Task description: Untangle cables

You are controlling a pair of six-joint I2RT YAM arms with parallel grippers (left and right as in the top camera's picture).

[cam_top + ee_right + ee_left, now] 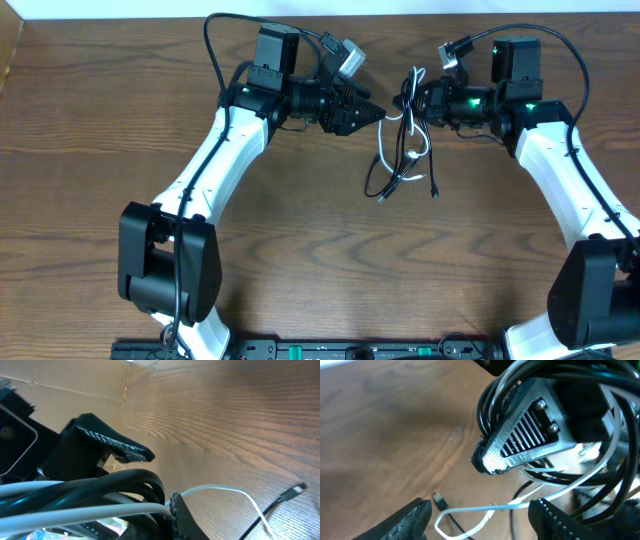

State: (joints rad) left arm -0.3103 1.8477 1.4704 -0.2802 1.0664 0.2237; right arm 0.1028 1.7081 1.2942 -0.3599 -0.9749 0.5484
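Separation is in hand: the right pincer is pressed together on the tangled cables, which hang from it above the tabletop, and the left pincer stands spread just beside it. Next, I judge, the left must pinch only the white cable and draw away from the right pincer; loops of black cable draped over that pincer may snag.
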